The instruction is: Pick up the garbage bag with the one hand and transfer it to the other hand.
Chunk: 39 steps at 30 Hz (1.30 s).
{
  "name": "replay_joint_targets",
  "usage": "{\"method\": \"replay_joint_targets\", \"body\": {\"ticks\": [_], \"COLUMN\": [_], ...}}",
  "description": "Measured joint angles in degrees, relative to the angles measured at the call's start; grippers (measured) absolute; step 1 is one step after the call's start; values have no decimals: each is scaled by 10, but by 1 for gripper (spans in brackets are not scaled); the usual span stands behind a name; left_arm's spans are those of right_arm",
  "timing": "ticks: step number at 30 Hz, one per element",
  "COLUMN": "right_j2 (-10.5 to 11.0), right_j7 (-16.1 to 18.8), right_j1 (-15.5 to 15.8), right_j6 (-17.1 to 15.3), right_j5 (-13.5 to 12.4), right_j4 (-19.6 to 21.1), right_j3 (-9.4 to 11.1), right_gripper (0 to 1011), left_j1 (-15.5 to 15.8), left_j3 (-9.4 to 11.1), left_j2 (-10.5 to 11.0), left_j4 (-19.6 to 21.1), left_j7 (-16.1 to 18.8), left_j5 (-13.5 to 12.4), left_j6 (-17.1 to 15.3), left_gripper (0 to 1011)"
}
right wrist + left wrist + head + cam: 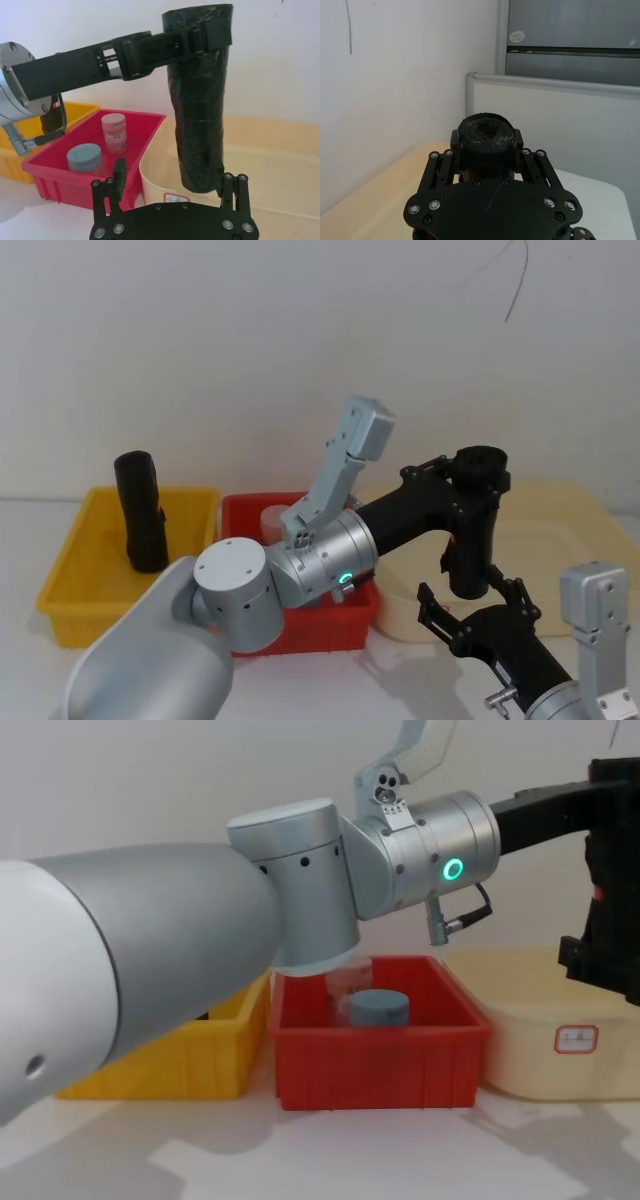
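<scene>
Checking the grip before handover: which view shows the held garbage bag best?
The right wrist view: the garbage bag hangs upright, full length, clamped near its top by the left gripper. The head view sees it from above, the left wrist view its top end, the chest view cuts it off.

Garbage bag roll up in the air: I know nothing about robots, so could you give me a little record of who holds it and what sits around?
Held item: garbage bag, an upright black roll
Holder: left gripper, shut on its upper end
Receiver: right gripper, open, straddling the roll's lower end
Handover: not yet done
Underneath: cream tub
Other roll: second roll, standing in the yellow bin
Red bin: holds a blue-lidded jar and a taller jar
</scene>
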<state>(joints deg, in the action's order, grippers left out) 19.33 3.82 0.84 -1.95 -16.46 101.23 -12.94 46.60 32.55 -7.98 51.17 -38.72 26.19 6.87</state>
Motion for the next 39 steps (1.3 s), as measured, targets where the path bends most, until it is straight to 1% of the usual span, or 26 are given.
{"method": "replay_joint_targets", "body": {"ticks": [9,23,33,39], "right_j2": [0,-1,-2,-1], "right_j7": [0,0,-9,-16], "right_j1": [0,0,5,9], "right_j6": [0,0,-6,-16], "right_j5": [0,0,10,16], "right_j4": [0,0,5,12], "right_j3": [0,1,7,13], "right_gripper": [1001,1001,1001,1001], "left_j1": [4,5,5,5], "left_j3": [7,13,15,15], "left_j2": [-5,-5,-4,-4], "left_j4": [-11,-12,-12,-12], "left_j7": [-6,-9,-10,-10], "left_j5": [8,15,18,18], "left_j6": [1,1,1,1], "left_gripper": [533,533,533,533]}}
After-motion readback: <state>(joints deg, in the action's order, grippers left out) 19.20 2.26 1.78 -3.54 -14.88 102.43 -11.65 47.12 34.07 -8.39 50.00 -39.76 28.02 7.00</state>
